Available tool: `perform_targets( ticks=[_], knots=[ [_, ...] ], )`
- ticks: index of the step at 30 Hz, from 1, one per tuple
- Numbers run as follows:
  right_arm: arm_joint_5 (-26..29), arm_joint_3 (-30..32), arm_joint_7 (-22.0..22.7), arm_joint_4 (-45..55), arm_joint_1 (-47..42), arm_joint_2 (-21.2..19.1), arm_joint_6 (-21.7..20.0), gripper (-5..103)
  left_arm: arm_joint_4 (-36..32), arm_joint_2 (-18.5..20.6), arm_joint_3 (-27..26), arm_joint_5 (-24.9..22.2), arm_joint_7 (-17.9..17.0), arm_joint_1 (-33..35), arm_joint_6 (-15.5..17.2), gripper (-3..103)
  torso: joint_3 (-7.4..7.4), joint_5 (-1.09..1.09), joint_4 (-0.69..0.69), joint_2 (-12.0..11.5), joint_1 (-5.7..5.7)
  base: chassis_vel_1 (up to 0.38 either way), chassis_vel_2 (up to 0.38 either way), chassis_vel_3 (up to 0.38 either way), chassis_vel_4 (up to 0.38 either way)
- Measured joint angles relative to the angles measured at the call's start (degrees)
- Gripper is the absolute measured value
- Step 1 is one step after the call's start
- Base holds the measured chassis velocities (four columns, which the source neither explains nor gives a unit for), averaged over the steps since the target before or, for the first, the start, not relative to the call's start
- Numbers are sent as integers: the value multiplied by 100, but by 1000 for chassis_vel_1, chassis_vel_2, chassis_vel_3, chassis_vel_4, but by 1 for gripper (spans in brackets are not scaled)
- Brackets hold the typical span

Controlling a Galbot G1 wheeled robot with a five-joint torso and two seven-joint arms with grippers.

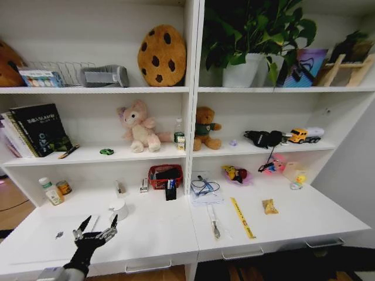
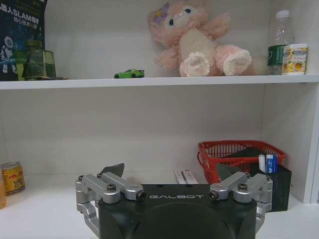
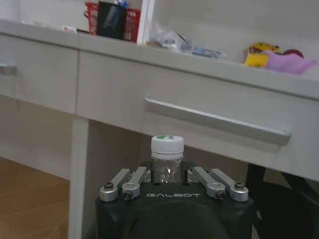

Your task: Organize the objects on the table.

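Observation:
The white table carries scattered objects: a white roll, a black pen holder, a clear bag of cables, a pen-like tool, a yellow strip and a snack packet. My left gripper hovers open over the desk's front left, just short of the white roll. From its wrist, the left gripper faces the shelf back, nothing between its fingers. My right gripper is shut on a small clear bottle with a white cap, held below the desk top before a drawer handle.
A red basket stands at the desk's back centre, with a bottle and a can at the back left and a purple dish to the right. Shelves above hold books, plush toys and a green toy car.

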Motion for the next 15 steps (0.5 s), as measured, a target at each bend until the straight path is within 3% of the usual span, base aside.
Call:
perform_targets(
  ticks=[15],
  knots=[
    [-173, -368, 161, -2256, 2250, 356, 4, 26, 0, 0, 0, 0, 1, 0, 0, 100, 0, -2, 1, 0, 0, 0, 0, 0, 0]
  ],
)
